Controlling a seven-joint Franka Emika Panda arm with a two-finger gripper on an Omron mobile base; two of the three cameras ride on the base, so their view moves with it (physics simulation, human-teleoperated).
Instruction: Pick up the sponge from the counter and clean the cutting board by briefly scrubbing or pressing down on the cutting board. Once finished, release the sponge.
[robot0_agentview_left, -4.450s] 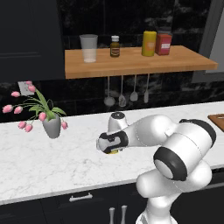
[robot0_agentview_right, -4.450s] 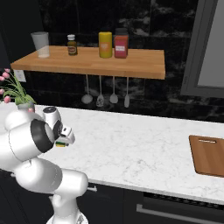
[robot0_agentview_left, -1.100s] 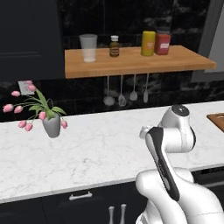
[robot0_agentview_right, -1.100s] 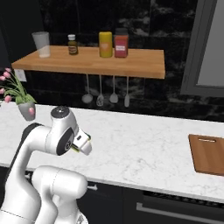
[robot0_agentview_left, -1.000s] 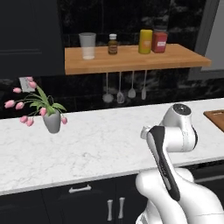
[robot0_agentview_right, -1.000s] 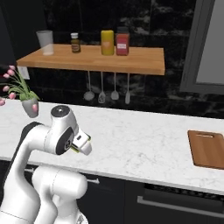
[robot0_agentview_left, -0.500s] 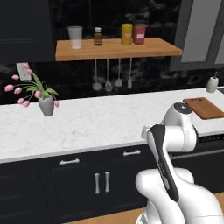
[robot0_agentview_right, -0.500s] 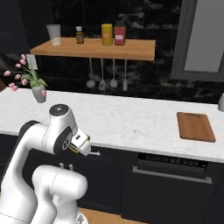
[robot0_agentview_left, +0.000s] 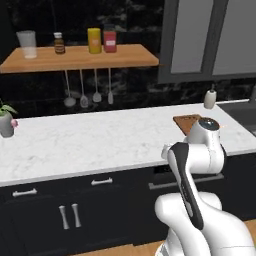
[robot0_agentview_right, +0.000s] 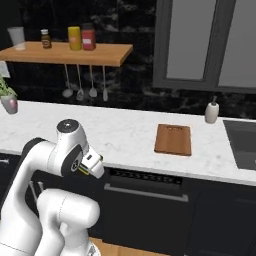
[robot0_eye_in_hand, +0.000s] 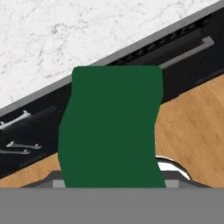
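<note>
In the hand view the sponge (robot0_eye_in_hand: 112, 127) shows its dark green face close up, squeezed inward at its sides, and hides the fingertips. My gripper (robot0_agentview_right: 90, 166) is shut on it, tucked close to the arm, in front of and below the edge of the white marble counter (robot0_agentview_right: 125, 132), over the dark cabinet fronts. The reddish-brown cutting board (robot0_agentview_right: 173, 139) lies flat on the counter, off to the right of the gripper and farther back. In the left base view the cutting board (robot0_agentview_left: 184, 122) is partly hidden behind my arm. The counter (robot0_eye_in_hand: 65, 35) crosses the top of the hand view.
A white soap dispenser (robot0_agentview_right: 212, 111) stands right of the board, beside a dark sink (robot0_agentview_right: 242, 142). An oven front (robot0_agentview_right: 145, 192) sits under the counter. A wooden shelf (robot0_agentview_right: 65, 52) with jars and hanging utensils is at the back left. A flower vase (robot0_agentview_right: 8, 102) stands far left.
The whole scene has slid left as the base drove right. The cutting board now sits nearer the middle of the right base view. The sponge stays in the gripper.
</note>
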